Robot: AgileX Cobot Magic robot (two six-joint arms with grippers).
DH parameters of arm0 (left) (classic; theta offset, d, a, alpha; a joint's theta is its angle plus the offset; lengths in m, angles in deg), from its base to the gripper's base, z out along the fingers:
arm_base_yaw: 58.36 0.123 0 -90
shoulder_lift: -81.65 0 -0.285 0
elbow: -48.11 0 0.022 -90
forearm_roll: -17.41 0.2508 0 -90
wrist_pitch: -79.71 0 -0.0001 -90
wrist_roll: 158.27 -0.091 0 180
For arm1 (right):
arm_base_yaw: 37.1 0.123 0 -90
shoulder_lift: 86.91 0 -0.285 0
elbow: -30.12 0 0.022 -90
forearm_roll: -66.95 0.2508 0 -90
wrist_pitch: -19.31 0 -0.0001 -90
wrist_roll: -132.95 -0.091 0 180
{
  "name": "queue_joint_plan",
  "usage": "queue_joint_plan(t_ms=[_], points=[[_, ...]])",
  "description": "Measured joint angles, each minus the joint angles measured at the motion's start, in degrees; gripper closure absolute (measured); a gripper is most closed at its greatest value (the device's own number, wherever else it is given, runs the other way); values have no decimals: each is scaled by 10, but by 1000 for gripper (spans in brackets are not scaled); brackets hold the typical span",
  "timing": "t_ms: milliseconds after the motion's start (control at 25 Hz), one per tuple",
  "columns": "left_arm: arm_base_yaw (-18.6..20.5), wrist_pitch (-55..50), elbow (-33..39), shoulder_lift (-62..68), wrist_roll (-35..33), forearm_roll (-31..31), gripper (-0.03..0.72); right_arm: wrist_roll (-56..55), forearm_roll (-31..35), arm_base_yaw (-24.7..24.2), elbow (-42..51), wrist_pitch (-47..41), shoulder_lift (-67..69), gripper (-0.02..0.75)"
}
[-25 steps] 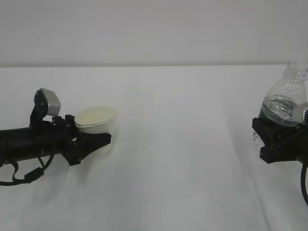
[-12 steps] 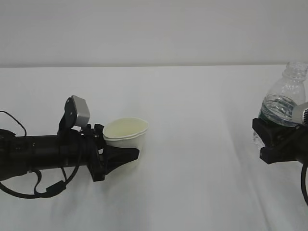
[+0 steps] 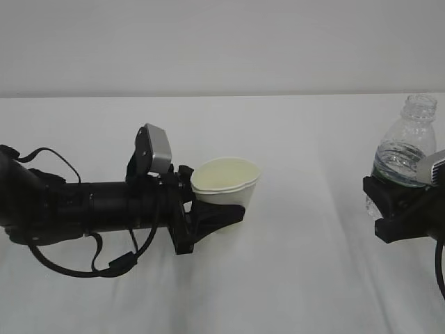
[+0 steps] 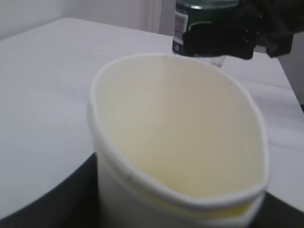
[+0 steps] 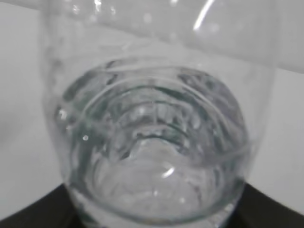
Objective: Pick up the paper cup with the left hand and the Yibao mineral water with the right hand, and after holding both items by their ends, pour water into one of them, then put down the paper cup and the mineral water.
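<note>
The white paper cup [image 3: 226, 182] stands upright in my left gripper [image 3: 229, 209], which is shut on its lower wall just left of the table's middle. Its rim is squeezed to an oval. In the left wrist view the cup [image 4: 180, 133] fills the frame, empty and cream inside, with a dark finger [image 4: 57, 204] beside it. The Yibao mineral water [image 3: 405, 146], capless and part full, is held upright at the right edge by my right gripper [image 3: 391, 205], shut on its lower half. The bottle [image 5: 152, 142] fills the right wrist view. Its green label [image 4: 183, 23] shows beyond the cup.
A white table [image 3: 313, 278] spreads under both arms and meets a plain pale wall [image 3: 222, 42] behind. Loose black cables [image 3: 83, 268] hang under the left arm. A wide gap of bare tabletop separates cup and bottle.
My left arm has carried the cup well to the right, toward the bottle. The bottle has hardly moved in the right gripper's hold.
</note>
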Motion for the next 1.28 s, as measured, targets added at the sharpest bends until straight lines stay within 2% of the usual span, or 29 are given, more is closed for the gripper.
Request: queue_joint_plan(t_ms=[280,480,880,1280], points=[[-7,0,-56,0,58,23,250,1,-3,0,0,-4,0,333],[-10,0,-61,0,69,52,250,1,-5,0,0,-4,0,333],[-59,0,-61,0,70,67,251,-17,-7,0,0,-9,-30,333],[-65,0,-61,3,70,66,251,-60,5,0,-38,-165,-122,333]])
